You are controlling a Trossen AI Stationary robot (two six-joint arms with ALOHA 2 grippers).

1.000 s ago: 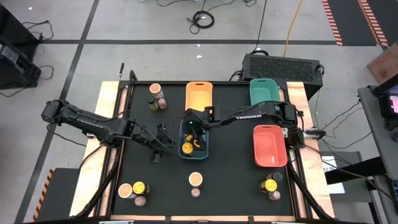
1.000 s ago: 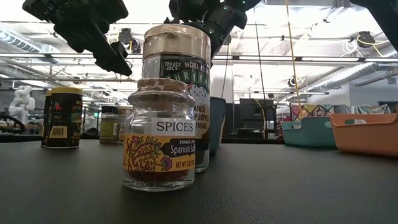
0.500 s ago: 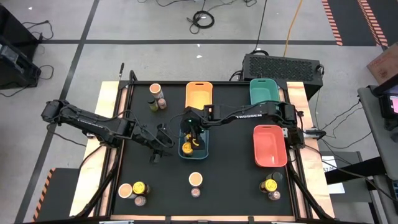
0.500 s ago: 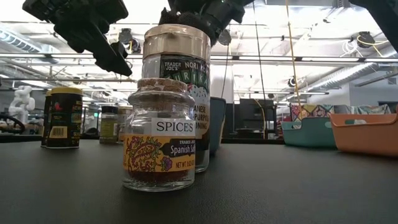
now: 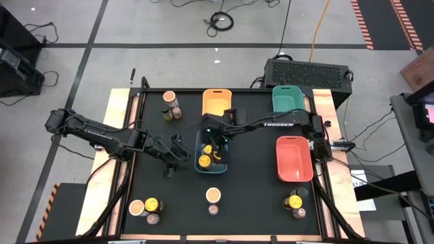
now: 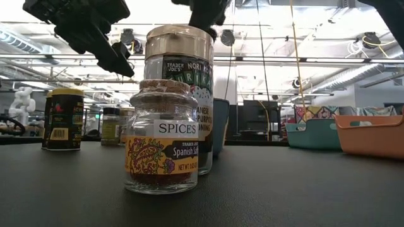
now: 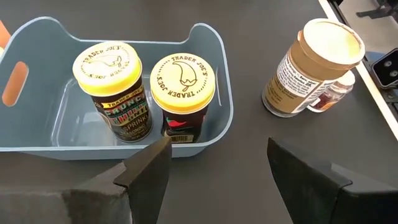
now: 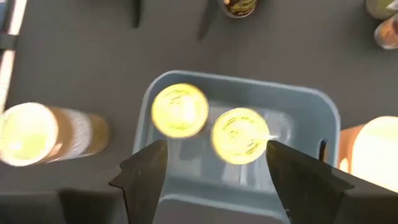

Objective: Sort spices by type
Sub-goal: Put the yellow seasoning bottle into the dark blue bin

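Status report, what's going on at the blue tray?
Right gripper open, empty, above blue tray. Two yellow-lidded jars inside. Left gripper open beside it. Nothing blocking.

Black table top (image 5: 251,196), pale wood edging (image 5: 116,115) down both sides. Blue tray (image 5: 199,137) near table centre; all else placed from it.

- Orange tray (image 5: 217,104): just beyond the blue tray, toward the far edge.
- Green tray (image 5: 288,99): farther along the same far edge, well apart from the blue tray.
- Red tray (image 5: 293,158): level with the blue tray, near the right-hand edge.
- Black vented box (image 5: 306,70): off the table, behind the green tray.
- Coiled black cable (image 5: 221,22) on grey floor, far beyond the orange tray.
- Orange cord (image 5: 317,30) on floor, running toward the box.
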